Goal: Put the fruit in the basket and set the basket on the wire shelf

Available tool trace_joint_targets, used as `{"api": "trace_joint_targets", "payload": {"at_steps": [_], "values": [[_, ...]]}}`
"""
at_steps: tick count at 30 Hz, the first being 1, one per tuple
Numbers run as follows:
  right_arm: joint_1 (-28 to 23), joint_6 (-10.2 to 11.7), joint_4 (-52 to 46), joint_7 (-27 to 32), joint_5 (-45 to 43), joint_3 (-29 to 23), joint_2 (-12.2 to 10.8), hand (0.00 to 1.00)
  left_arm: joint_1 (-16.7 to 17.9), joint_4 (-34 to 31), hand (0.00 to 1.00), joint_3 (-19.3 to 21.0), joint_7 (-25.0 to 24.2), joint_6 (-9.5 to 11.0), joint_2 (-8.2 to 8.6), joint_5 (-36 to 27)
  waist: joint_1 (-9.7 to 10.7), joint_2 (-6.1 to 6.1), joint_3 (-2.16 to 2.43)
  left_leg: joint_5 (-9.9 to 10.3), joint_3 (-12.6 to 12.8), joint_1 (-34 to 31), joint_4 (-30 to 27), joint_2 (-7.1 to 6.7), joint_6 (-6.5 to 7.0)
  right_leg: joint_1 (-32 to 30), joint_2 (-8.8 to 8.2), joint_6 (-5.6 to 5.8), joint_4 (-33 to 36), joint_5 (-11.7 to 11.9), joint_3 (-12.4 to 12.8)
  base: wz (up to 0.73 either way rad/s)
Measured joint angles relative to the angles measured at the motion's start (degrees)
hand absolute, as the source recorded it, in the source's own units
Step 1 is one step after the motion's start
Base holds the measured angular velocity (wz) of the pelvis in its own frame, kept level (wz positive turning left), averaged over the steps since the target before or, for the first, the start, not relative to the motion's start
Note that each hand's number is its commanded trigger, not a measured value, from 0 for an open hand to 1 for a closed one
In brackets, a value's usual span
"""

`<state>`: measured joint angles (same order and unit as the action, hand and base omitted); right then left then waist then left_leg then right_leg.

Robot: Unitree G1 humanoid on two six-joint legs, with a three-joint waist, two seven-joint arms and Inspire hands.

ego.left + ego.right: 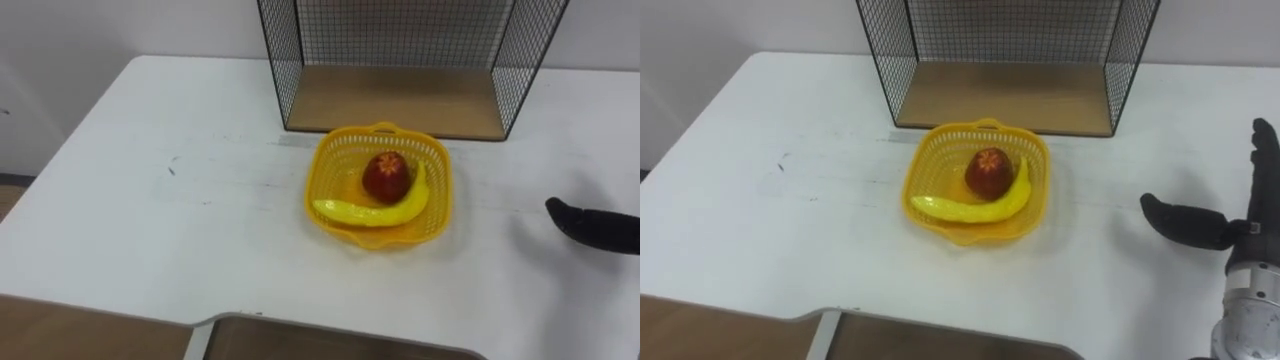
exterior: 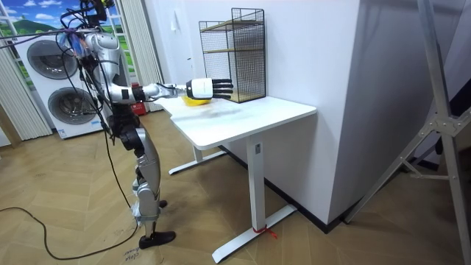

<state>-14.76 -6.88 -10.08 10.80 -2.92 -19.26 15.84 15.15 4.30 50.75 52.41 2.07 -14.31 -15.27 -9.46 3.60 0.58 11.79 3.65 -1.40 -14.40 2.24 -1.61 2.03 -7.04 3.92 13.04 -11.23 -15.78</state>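
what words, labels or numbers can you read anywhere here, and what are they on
There is no text that can be read.
The yellow basket, the apple, the banana, the wire shelf and the white table show no print.
Any marking on the washing machines in the room view is too small to read.

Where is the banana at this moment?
In the left eye view the banana lies in the yellow basket, curving beside the red apple, just before the wire shelf.
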Motion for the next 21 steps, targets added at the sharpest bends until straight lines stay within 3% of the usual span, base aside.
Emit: {"api": "trace_joint_targets", "payload": {"at_steps": [1,3,5,10,15,19,21], "values": [[0.0,0.2,0.0,0.0,0.1,0.1,0.0,0.0,-0.4,-2.5,0.0,-0.2,0.7,0.0,-0.17,1.3,0.0,0.29,0.21,0.0,-0.1,-0.1,-0.2,0.01,0.0,0.1,0.05,0.0,0.0,0.0,0.0,0.0],[0.0,0.8,0.0,0.0,0.4,0.1,0.1,0.0,-1.1,-5.6,0.0,-0.3,1.0,0.1,-0.5,4.2,0.1,0.19,0.15,0.0,-0.3,-0.2,-0.3,0.01,0.0,0.3,0.07,-0.02,0.0,0.0,-0.1,0.02],[0.0,1.4,0.0,-0.5,0.5,0.1,0.1,0.0,-2.2,-8.8,0.0,-0.4,0.6,0.1,-1.63,8.2,0.8,-0.37,-0.2,0.0,-0.6,0.0,-0.5,0.0,-0.01,1.0,0.11,-0.04,-0.3,0.0,-0.5,0.08],[0.2,2.6,0.1,-2.3,3.7,0.0,0.1,0.0,-2.1,-17.0,0.0,-1.4,-2.5,0.3,-1.87,8.1,1.9,-0.61,-0.45,0.4,-0.8,-0.6,-1.3,-0.03,0.15,1.0,0.13,0.02,-0.4,0.1,-0.5,0.03],[0.4,2.6,0.6,-4.7,10.1,0.6,0.1,0.0,-2.3,-19.4,0.0,-9.8,-8.4,1.1,-1.91,7.2,3.3,-0.22,-0.64,0.3,-1.4,-0.5,-1.3,-0.11,0.14,0.9,0.1,0.03,-0.4,0.1,-1.3,0.05],[1.7,2.6,0.6,-7.0,14.6,2.4,0.1,0.0,-2.5,-21.0,0.0,-15.9,-15.8,1.2,-1.91,1.2,5.0,-0.73,-0.9,0.3,-1.1,-0.5,-1.0,-0.11,0.14,0.3,0.08,0.03,-0.3,0.1,-0.8,-0.06],[2.2,2.6,0.7,-8.8,16.5,3.2,-0.1,0.0,-2.9,-20.9,0.0,-19.1,-19.8,1.2,-1.9,-0.8,6.0,-1.3,-0.8,0.3,-1.1,-0.8,-1.0,-0.12,0.14,0.1,0.1,0.03,-0.3,0.1,-0.7,-0.04]]}}
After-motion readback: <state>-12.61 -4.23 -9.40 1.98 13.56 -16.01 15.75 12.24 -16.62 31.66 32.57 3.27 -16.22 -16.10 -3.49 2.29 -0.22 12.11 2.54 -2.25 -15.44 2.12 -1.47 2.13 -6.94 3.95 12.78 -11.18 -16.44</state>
